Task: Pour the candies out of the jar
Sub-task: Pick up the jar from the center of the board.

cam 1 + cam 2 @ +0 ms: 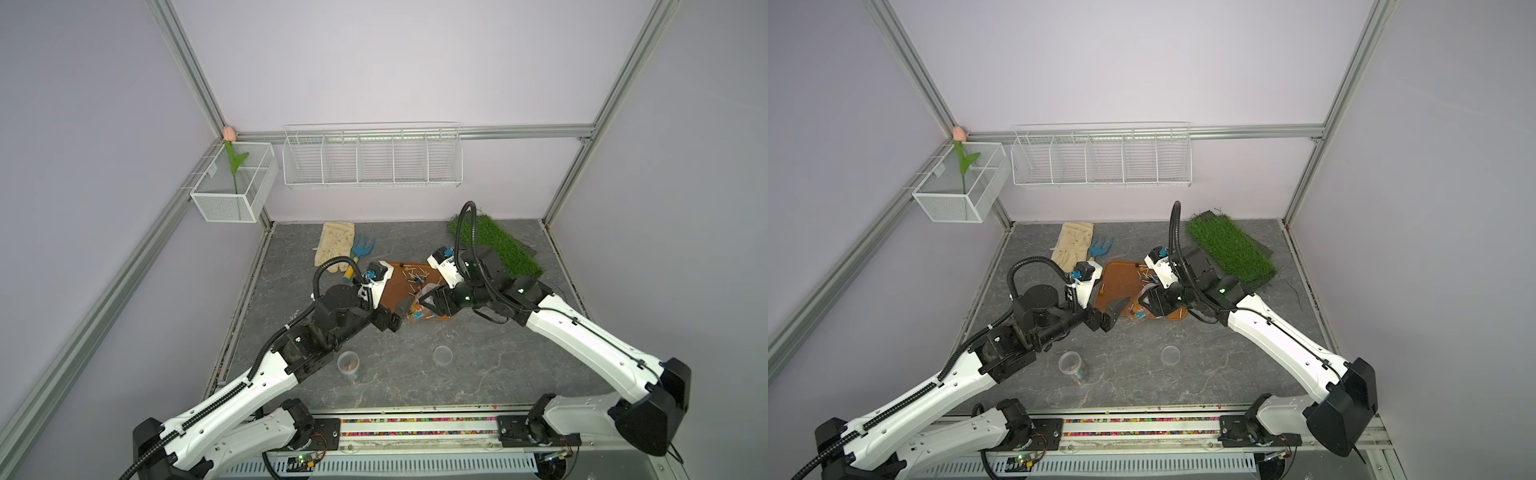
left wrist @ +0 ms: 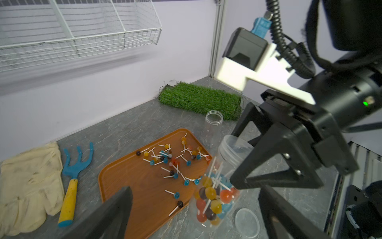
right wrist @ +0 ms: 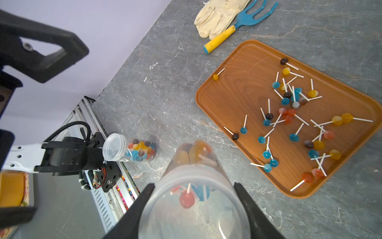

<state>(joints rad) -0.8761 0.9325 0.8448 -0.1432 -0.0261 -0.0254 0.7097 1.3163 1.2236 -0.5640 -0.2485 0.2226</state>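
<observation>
Clear jar (image 3: 194, 171) was clamped in the right claw (image 3: 194, 200), fingers on either side of its mouth end. It sat tilted at the near edge of the brown tray (image 3: 227, 93), part full of candies (image 2: 210, 196). Many more candies lay scattered on the tray. The left claw (image 1: 1113, 315) stood apart, gripping nothing, just beside the tray's left side. A second jar (image 3: 132, 149) with candies stood on the desk (image 1: 415, 374) near the left arm, and a loose lid (image 1: 442, 355) lay well apart from it. A glove (image 1: 334, 245) and a hand rake (image 1: 359, 253) lay behind the tray.
</observation>
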